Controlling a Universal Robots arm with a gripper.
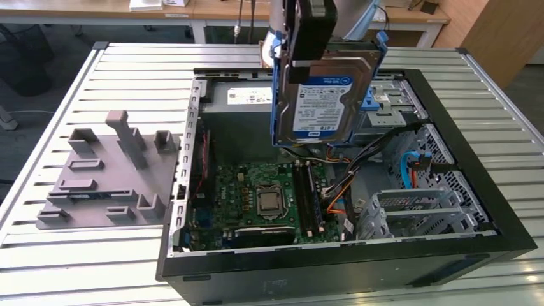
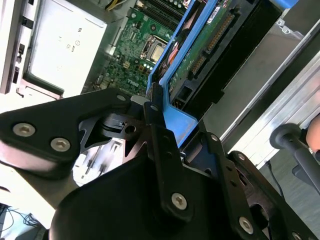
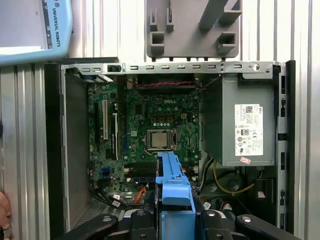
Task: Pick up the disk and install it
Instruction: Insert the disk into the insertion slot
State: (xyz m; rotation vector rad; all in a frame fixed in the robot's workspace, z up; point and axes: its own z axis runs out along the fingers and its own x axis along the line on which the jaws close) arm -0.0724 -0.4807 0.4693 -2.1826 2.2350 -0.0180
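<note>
Showing, in the exterior view, the gripper (image 1: pixel 304 56) at upper centre of the frame, clamped on the upper end of the disk (image 1: pixel 327 102); disk hanging upright, long axis vertical, label toward the camera, above the open computer case (image 1: pixel 488 223); metal drive bay (image 1: pixel 398 111) just beside it toward the exterior view's right, partly hidden behind it. Second wrist view: gripper (image 2: pixel 165 125) closed around the disk's blue rail, circuit-board side of the disk (image 2: pixel 210 45) visible; motherboard (image 2: pixel 145 30) beyond. First wrist view: disk (image 3: pixel 172 175) edge-on in the gripper (image 3: pixel 172 220), over the motherboard (image 3: pixel 160 120); power supply (image 3: pixel 245 125) alongside.
</note>
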